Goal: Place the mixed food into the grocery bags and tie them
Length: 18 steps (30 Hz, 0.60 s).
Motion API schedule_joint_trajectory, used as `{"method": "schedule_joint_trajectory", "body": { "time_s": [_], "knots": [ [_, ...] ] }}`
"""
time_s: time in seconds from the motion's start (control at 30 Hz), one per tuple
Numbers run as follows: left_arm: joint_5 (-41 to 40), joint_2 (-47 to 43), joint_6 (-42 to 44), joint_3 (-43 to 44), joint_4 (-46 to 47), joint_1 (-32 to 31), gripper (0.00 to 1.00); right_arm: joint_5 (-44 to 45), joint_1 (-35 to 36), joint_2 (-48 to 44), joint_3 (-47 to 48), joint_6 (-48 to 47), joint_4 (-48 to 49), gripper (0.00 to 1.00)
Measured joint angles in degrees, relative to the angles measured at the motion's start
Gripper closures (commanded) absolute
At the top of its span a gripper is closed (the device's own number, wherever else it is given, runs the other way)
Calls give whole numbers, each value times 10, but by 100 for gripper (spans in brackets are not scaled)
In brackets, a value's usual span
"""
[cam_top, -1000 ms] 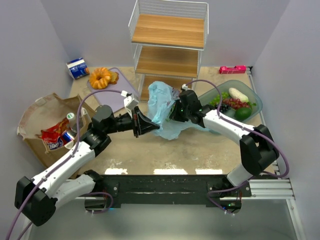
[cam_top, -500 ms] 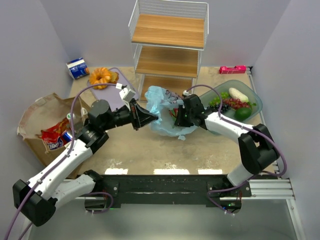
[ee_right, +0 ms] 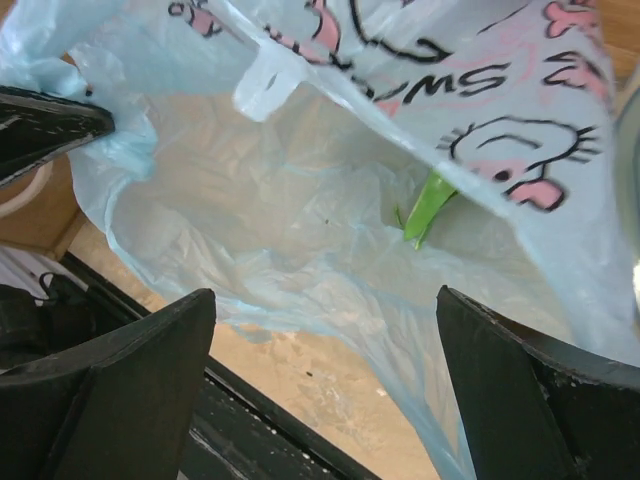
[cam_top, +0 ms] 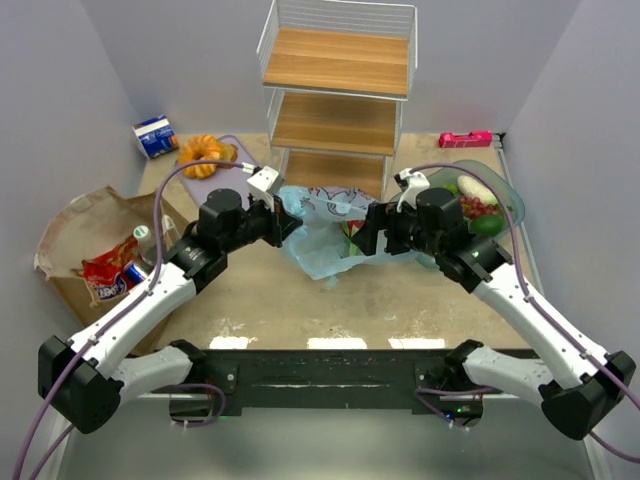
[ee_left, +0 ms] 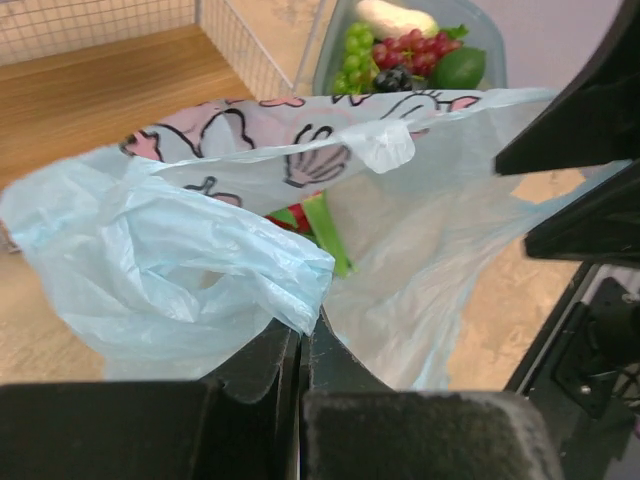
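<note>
A thin light-blue plastic bag (cam_top: 322, 252), printed with pink-and-black cartoon shapes, sits at the middle of the sandy-brown table (cam_top: 400, 310), just in front of the white wire rack with wooden shelves (cam_top: 335, 120). The left gripper (cam_top: 283, 217) is clenched on the bag's left rim. In the left wrist view its fingers (ee_left: 285, 345) meet on a bunched fold of the film. The right gripper (cam_top: 366, 233) is released, its jaws spread wide at the bag's right side and gripping nothing. Between the two the bag's mouth is stretched open, and inside it lies a green pointed strip (ee_right: 428, 206) with a patch of red beside it – which fruit it belongs to I cannot tell.

At the table's left edge lies a large brown paper bag (cam_top: 80, 225), with a red crinkly snack packet (cam_top: 105, 277) and a clear bottle with green label (cam_top: 142, 238) at its mouth. Toward the far right corner stands a green translucent bowl (cam_top: 503, 182) – partly behind the right arm – holding red and green grapes (ee_left: 400, 50), a pale oblong fruit (ee_left: 395, 15) and a round green fruit (ee_left: 458, 68).
</note>
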Motion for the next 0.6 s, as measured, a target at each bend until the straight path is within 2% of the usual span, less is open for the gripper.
{"method": "schedule_joint_trajectory", "body": {
  "time_s": [0.2,0.27,0.43,0.6],
  "knots": [
    [-24,-8,25,-20,-1,0,100,35,-19,-3,51,-9,-57,1],
    [-24,-7,26,-24,-1,0,100,59,-50,-3,61,-7,-59,1],
    [-24,-7,28,-31,0,0,100,106,-189,10,66,-4,-57,1],
    [-23,-7,36,-31,1,0,100,81,-331,94,56,4,-10,2]
  ]
}}
